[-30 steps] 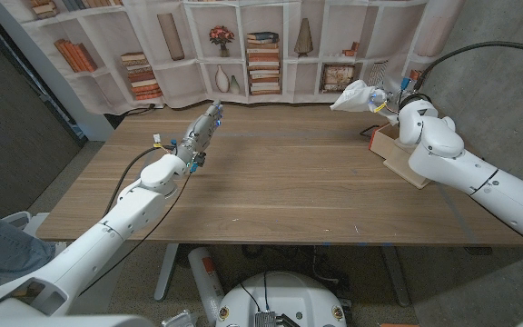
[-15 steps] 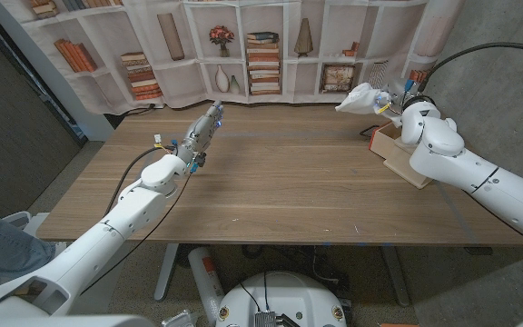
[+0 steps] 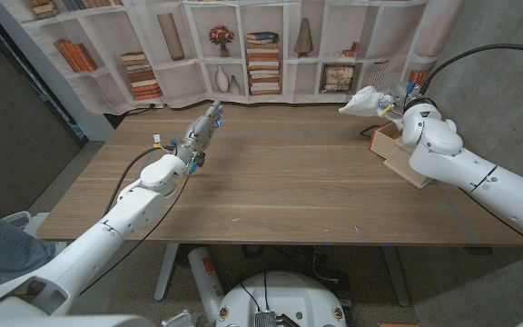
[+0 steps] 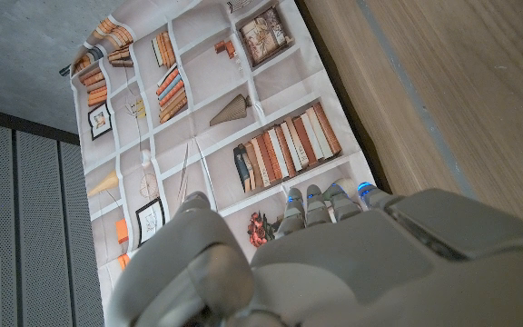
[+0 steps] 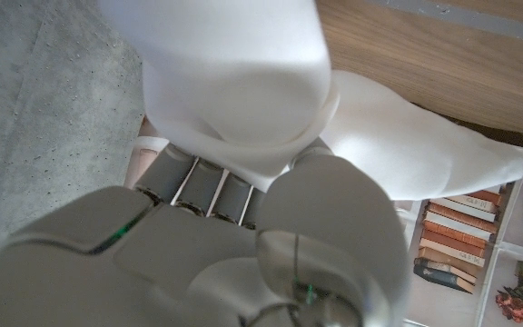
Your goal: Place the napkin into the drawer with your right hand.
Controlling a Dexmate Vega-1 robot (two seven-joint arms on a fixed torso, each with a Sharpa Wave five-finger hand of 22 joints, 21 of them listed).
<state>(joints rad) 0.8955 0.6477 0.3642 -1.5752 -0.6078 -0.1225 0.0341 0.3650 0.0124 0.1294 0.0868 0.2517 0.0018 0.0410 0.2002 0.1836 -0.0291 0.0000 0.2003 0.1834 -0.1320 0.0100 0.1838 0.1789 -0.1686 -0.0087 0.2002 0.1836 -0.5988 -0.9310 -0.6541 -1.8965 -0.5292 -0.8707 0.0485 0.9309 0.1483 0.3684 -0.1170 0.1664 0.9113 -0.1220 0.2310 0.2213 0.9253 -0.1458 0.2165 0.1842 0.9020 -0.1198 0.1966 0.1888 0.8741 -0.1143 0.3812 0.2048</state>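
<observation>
head view: the right hand (image 3: 395,102) holds the white napkin (image 3: 361,101) aloft by the table's far right edge, just beside the open wooden drawer (image 3: 394,152); the left hand (image 3: 202,130) hovers above the table (image 3: 280,182), fingers extended, holding nothing. right wrist view: fingers (image 5: 202,186) grip the bunched napkin (image 5: 334,118).

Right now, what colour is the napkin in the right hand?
White, plain; the napkin shows best in the right wrist view.
</observation>
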